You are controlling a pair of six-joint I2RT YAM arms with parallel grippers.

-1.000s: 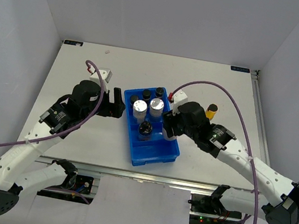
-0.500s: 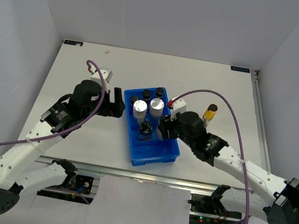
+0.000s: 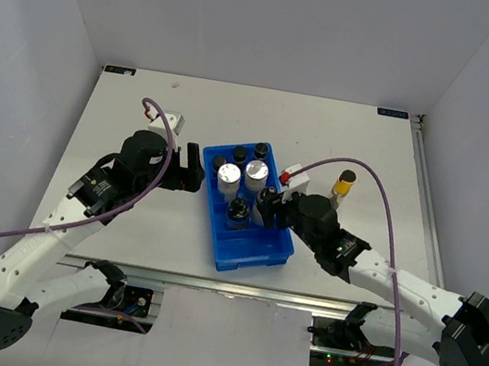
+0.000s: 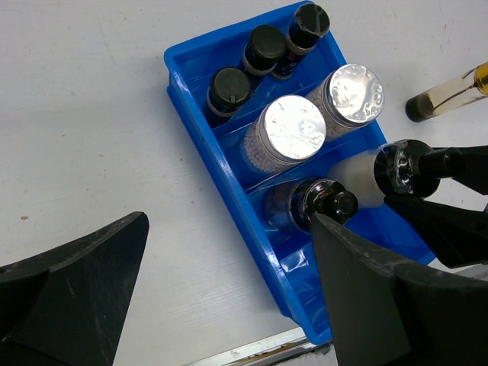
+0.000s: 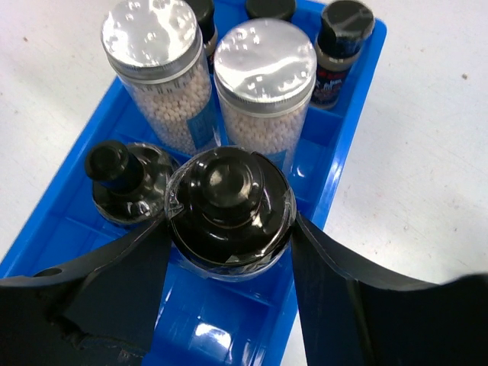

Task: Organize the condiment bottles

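- Tray [image 3: 257,249]: blue, divided into compartments, sits mid-table [image 3: 144,110]. In the top view its long axis runs roughly 12 to 6 o'clock.
- Dark-capped bottles [image 3: 240,155]: three in a row at the tray's 12 o'clock end, upright, close together.
- Silver-lidded jars [image 3: 257,171]: two, filled with pale beads, side by side in the compartment just toward 6 o'clock from that row.
- Knob-capped bottle [image 3: 238,208]: dark, in the next compartment toward 6 o'clock, on its 9 o'clock half.
- Whitish bottle [image 4: 357,180]: black cap, just beside the knob-capped bottle at its 3 o'clock, over the same compartment. Whether its base rests on the tray floor cannot be told.
- Right gripper [image 5: 230,223]: pinching the whitish bottle, one finger on each side just below the cap. It reaches in from the tray's 3 o'clock side.
- Left gripper [image 3: 192,170]: fingers spread wide with nothing between them, above the table near the tray's 9 o'clock wall.
- Yellow bottle [image 3: 344,183]: dark cap, stands on the table outside the tray at about its 2 o'clock, clear of the wall and of both grippers.
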